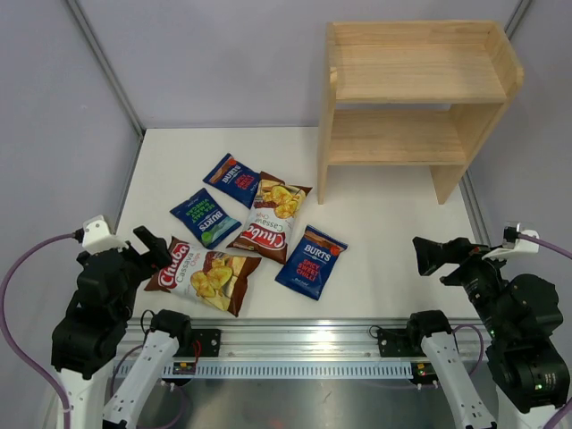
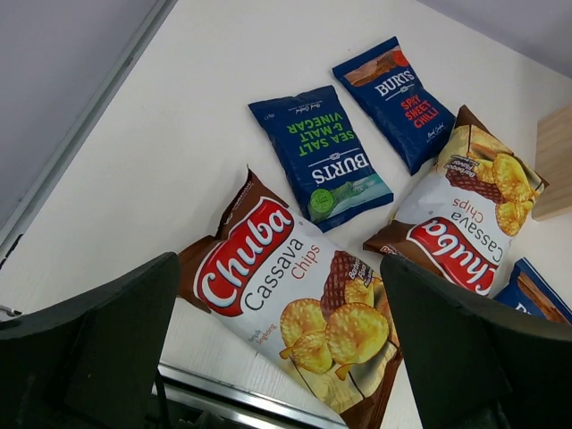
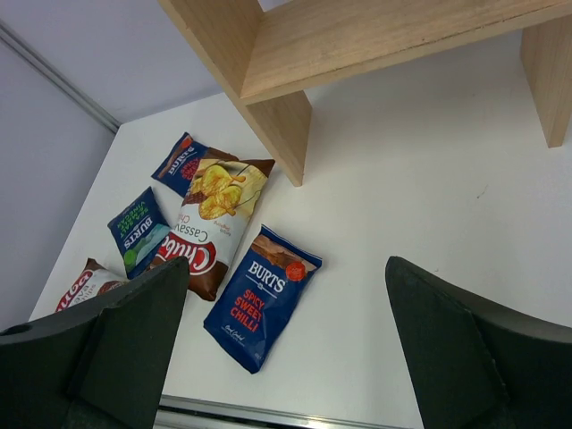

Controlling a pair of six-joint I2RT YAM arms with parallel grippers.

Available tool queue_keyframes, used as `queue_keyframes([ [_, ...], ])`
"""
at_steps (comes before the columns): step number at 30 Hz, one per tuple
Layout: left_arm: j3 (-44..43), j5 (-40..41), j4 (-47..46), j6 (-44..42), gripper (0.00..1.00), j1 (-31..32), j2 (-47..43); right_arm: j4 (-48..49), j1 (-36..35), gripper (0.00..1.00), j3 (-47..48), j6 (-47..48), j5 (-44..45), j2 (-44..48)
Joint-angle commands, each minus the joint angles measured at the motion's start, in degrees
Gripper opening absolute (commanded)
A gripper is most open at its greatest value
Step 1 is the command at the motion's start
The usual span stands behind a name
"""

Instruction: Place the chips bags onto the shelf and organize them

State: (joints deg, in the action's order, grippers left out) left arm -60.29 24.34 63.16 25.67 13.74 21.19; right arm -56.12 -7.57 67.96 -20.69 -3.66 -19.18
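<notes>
Five chips bags lie flat on the white table [image 1: 384,223]. One Chuba bag [image 1: 204,274] is nearest the left arm, the other Chuba bag [image 1: 271,217] lies mid-table. The green-lettered Burts bag [image 1: 206,217] and a red-lettered Burts bag [image 1: 233,179] lie behind them. Another red-lettered Burts bag [image 1: 311,260] lies nearer the front. The wooden shelf [image 1: 416,98] stands at the back right, both tiers bare. My left gripper [image 1: 150,248] is open, hovering over the near Chuba bag [image 2: 286,304]. My right gripper [image 1: 435,255] is open and empty, with the near Burts bag [image 3: 261,297] well off to its left.
A metal rail [image 1: 295,344] runs along the table's front edge between the arm bases. Grey walls enclose the table on the left, back and right. The shelf's front left leg [image 3: 281,134] stands close to the mid-table Chuba bag [image 3: 214,214].
</notes>
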Motion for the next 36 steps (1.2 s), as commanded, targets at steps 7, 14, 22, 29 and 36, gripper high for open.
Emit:
queue_keyframes([
  [7, 1.4, 2.7, -6.9, 6.0, 0.99, -0.3, 4.6, 8.2, -0.4, 1.0, -4.5, -1.1, -11.5, -1.7],
  [14, 3.3, -1.6, -17.3, 13.1, 0.99, -3.9, 21.9, 23.5, -0.4, 1.0, -12.2, -9.9, -25.2, 0.3],
  [22, 1.1, -26.4, -36.9, 16.1, 0.99, -28.2, 48.1, 25.5, -0.5, 0.99, -14.0, -10.9, -32.3, 0.4],
  [29, -0.5, -25.3, -36.6, 14.3, 0.99, -29.5, 67.0, 23.9, -0.4, 0.99, -14.4, -8.7, -32.7, 2.3],
  [36, 5.9, -34.1, -49.2, 15.4, 0.99, -32.0, 72.6, 27.6, -0.4, 0.99, -17.0, -9.0, -37.6, 3.3],
])
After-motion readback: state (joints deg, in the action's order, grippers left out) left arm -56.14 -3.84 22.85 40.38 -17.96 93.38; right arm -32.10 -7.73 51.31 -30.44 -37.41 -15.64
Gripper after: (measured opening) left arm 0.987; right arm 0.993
